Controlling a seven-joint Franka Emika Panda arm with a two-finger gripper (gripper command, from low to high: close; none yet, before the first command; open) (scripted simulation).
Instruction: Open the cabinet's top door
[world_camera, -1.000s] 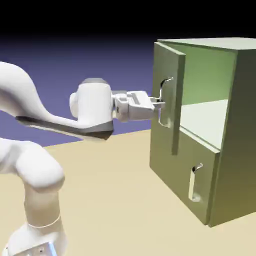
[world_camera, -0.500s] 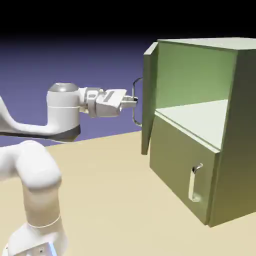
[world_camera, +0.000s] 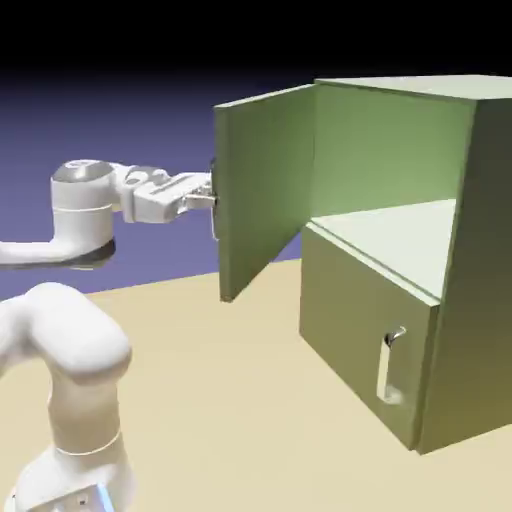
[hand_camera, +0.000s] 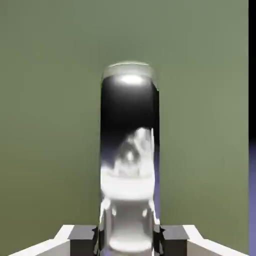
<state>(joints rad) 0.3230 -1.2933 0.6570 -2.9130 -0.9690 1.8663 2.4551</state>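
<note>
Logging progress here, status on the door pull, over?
Pincer shut on door handle. Top door swung wide open. Nothing visible blocking it.

1. We see a plain, pale tan surface (world_camera: 200, 400) towards 6 o'clock in the exterior view.
2. We see a blue-violet backdrop (world_camera: 150, 130) beyond it, darkening to black at 12 o'clock.
3. In the hand view, we catch its black at 2 o'clock, blue-violet at 4.

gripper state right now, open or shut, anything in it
Gripper: closed on the top door's silver handle, one finger on each side of it.
</note>
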